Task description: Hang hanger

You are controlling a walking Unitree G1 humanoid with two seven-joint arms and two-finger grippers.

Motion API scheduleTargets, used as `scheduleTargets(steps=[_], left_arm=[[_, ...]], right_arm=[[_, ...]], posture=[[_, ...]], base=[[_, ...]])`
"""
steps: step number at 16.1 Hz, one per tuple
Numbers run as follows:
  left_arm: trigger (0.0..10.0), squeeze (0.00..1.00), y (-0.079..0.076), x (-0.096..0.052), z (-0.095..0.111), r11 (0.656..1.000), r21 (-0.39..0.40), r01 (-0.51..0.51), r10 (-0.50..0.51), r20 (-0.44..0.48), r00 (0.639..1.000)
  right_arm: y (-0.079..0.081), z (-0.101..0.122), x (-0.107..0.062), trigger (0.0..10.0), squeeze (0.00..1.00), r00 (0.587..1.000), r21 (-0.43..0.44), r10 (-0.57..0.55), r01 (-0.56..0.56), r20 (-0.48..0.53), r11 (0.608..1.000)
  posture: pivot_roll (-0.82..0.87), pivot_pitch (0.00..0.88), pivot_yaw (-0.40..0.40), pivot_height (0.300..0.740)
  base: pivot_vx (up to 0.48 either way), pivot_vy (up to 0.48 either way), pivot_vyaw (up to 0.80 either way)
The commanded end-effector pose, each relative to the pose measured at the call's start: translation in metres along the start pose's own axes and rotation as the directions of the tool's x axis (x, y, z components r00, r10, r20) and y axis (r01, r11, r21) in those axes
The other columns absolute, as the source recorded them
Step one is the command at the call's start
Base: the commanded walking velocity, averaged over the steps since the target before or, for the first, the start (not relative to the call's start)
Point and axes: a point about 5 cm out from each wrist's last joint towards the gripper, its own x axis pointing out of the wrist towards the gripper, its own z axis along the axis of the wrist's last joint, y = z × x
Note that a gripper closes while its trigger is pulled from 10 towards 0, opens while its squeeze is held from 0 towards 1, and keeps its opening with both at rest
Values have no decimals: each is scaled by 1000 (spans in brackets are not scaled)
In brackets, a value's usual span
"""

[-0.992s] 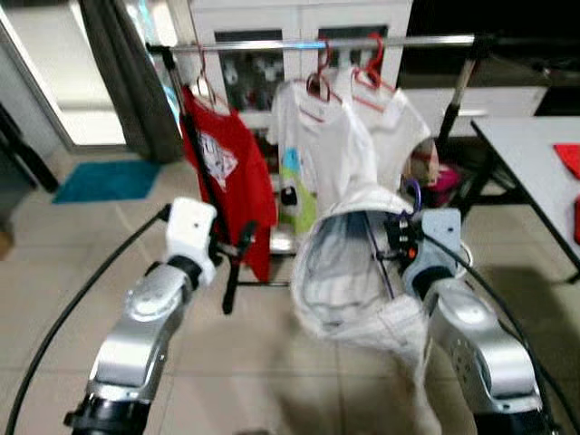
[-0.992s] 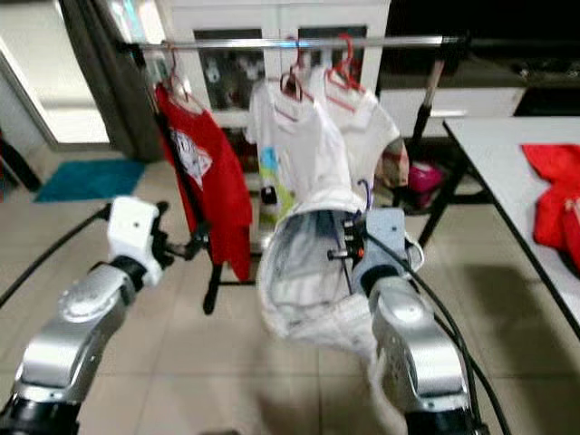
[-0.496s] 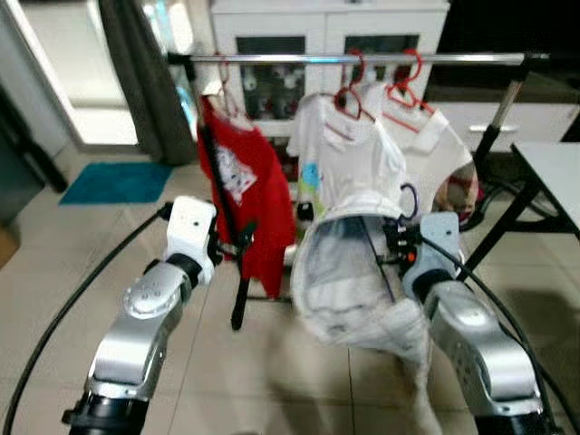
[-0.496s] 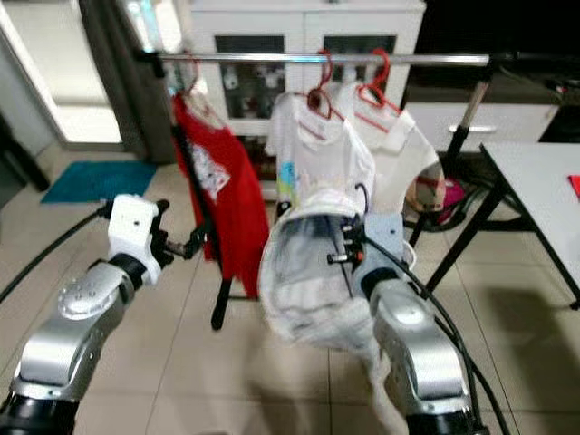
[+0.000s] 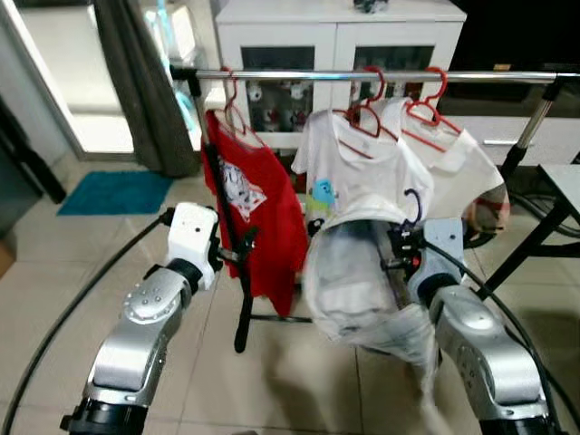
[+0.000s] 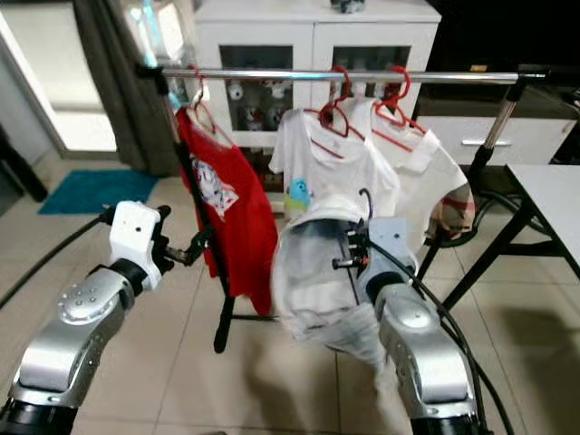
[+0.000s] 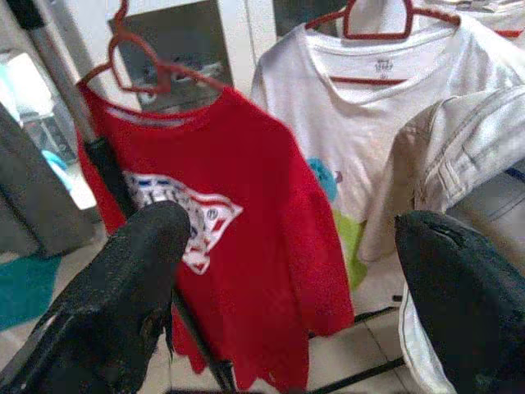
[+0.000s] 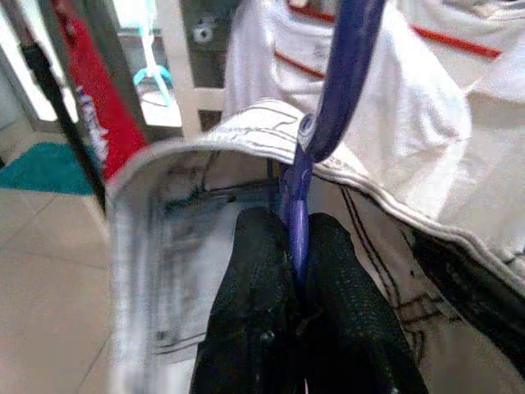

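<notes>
My right gripper (image 8: pixel 297 283) is shut on a blue hanger (image 8: pixel 328 115) that carries a pale grey garment (image 5: pixel 349 290). The garment hangs in front of my right arm, below the silver rail (image 5: pixel 362 75) of a clothes rack. Its blue hook (image 5: pixel 414 205) points up, well under the rail. On the rail hang a red T-shirt (image 5: pixel 258 213) and two white T-shirts (image 5: pixel 358 168) on red hangers (image 5: pixel 430 101). My left gripper (image 7: pixel 287 271) is open and empty, held up beside the red T-shirt near the rack's black post (image 5: pixel 217 181).
A white cabinet (image 5: pixel 335 36) with glass doors stands behind the rack. A dark curtain (image 5: pixel 136 82) and a teal mat (image 5: pixel 113 192) are at the left. A table edge (image 5: pixel 562 181) with black legs is at the right. Tiled floor lies below.
The camera has moved closer to the rack and turned left, so the rail sits lower and larger. The right gripper still holds the hanger; the garment swings a little.
</notes>
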Motion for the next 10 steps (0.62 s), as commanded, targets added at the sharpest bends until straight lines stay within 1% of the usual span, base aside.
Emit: scheduleTargets(steps=[1, 6, 10], left_arm=[[10000, 0, -4, 1, 3, 1000, 3, 14, -14, 10, 1000], [10000, 0, -3, 1, 5, 1000, 16, 23, -23, 13, 1000], [10000, 0, -7, 0, 4, 999, 29, 45, -45, 5, 999]], right_arm=[[-6, 18, -2, 10000, 0, 997, -16, -21, 23, 75, 1000], [-4, 18, -1, 10000, 0, 997, -17, -8, 9, 72, 1000], [-4, 17, -2, 10000, 0, 998, -14, -2, 3, 66, 1000]], posture=[[41, 0, 50, 740], [48, 0, 49, 740], [46, 0, 51, 740]], base=[[409, 0, 0], [412, 0, 0], [412, 0, 0]])
